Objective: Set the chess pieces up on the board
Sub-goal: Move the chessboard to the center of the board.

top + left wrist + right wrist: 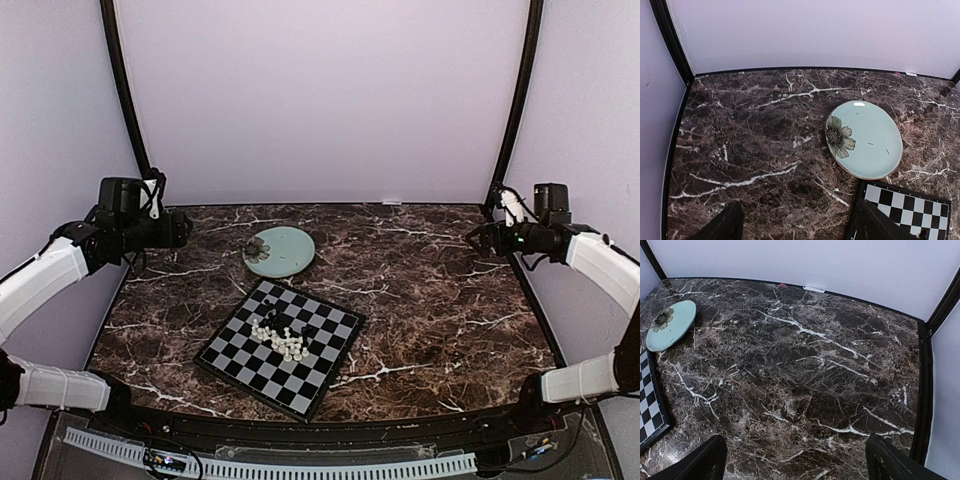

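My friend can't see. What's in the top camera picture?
A chessboard lies on a dark marble table, tiny chess pieces heaped near its middle. A pale green plate sits behind it, and the left gripper and right gripper hover at the sides.

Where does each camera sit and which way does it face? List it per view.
Top external: above, behind the arms, looking down on board, chess pieces, plate; both arms show.
Left wrist: on raised left gripper, facing plate and board corner; open fingers below.
Right wrist: on right gripper, facing marble table; open fingers.
Shared: the plate.
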